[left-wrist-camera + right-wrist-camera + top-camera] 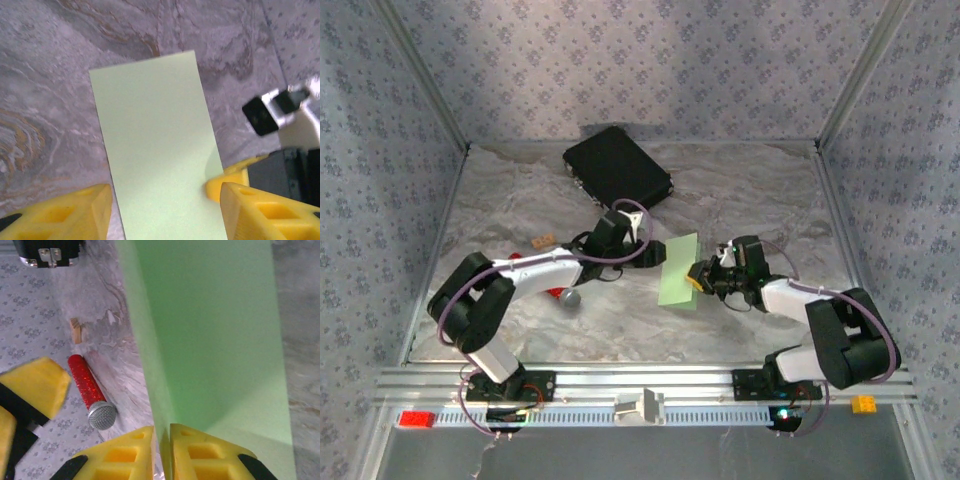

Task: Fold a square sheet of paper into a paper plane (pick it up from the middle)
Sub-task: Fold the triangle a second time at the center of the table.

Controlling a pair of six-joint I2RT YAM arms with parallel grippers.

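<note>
Step in hand: mid-fold, sheet halved to a rectangle. Right hand (pixel 161 440) is pressed together on one edge of the square sheet of paper (pixel 678 270), which stands between both hands. Left hand (pixel 165 210) is spread, fingers either side of the sheet, not gripping. Next, I judge, it must close squarely on the free edge. Red microphone (pixel 565 296) lies behind the left hand and black case (pixel 617 167) well beyond it. Neither obstructs.

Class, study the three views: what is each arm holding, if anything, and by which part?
The right gripper pinches the green sheet of paper by one long edge. The left gripper stands open, straddling the sheet, holding nothing.
</note>
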